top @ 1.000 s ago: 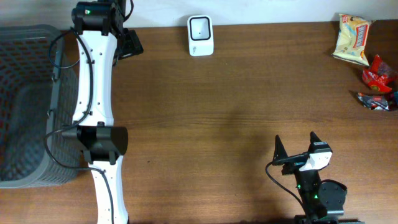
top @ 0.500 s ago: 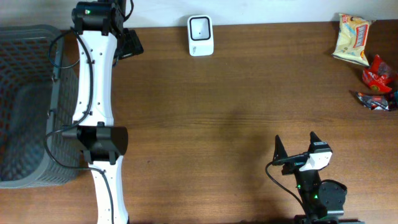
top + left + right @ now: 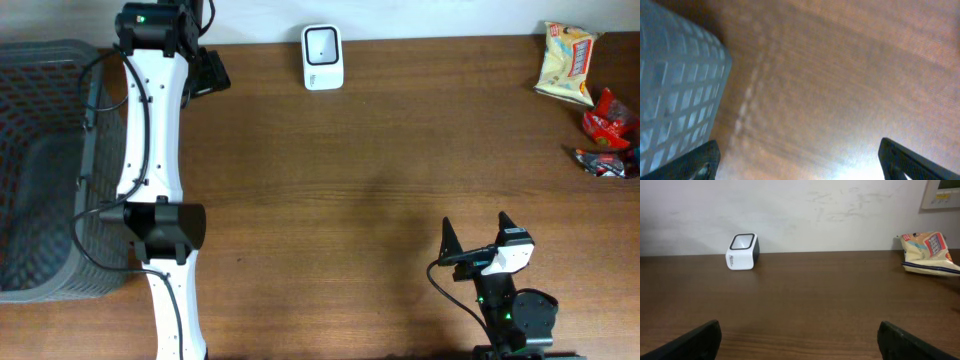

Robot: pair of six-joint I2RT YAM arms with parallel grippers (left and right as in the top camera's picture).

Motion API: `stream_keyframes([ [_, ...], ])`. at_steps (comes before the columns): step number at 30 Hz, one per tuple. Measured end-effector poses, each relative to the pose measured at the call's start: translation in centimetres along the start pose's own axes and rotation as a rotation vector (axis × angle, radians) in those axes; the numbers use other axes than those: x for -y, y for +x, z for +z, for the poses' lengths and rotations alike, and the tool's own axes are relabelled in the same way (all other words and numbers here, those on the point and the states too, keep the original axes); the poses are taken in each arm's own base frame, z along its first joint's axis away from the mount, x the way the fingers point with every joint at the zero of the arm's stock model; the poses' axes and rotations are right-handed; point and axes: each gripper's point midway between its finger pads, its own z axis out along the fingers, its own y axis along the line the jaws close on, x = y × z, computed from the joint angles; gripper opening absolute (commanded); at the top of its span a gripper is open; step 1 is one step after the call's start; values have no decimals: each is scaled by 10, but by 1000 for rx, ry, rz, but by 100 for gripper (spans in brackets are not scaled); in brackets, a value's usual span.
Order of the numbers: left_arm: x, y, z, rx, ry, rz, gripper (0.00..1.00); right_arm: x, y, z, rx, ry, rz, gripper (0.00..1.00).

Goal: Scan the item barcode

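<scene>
Right gripper (image 3: 476, 224) gapes wide and empty, scanner (image 3: 743, 251) far ahead-left, snack bag (image 3: 930, 254) ahead-right. Left gripper (image 3: 800, 162), equally wide and empty, hangs with the basket (image 3: 675, 90) to its left.

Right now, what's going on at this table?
Nothing is being handled. The left gripper and right gripper are both open and empty over the table. The white scanner stands at the far edge, snack packets lie untouched at the right edge, and a grey basket sits on the left. No item has been picked up yet.
</scene>
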Motion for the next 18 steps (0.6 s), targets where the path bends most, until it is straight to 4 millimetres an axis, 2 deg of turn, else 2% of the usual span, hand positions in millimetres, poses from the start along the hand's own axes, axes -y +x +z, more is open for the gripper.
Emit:
stream_keyframes([
  [1,0,3,-2,-8,2,4,99,0,0,0,0,0,0,98],
  [3,1,3,-18,14,27,15,99,0,0,0,0,0,0,98],
  [6,6,5,-60,90,74,83,99,0,0,0,0,0,-1,98],
  [8,15,13,-94,156,115,182,99,0,0,0,0,0,-1,98],
  [10,22,20,-121,207,146,255,99,0,0,0,0,0,0,98],
  [12,20,23,-127,216,148,274,99,0,0,0,0,0,0,98],
  [14,17,29,-123,190,135,290,99,0,0,0,0,0,0,98],
  [17,7,52,-108,97,99,323,99,0,0,0,0,0,0,98],
  [18,0,66,-105,60,85,334,99,0,0,0,0,0,0,98],
])
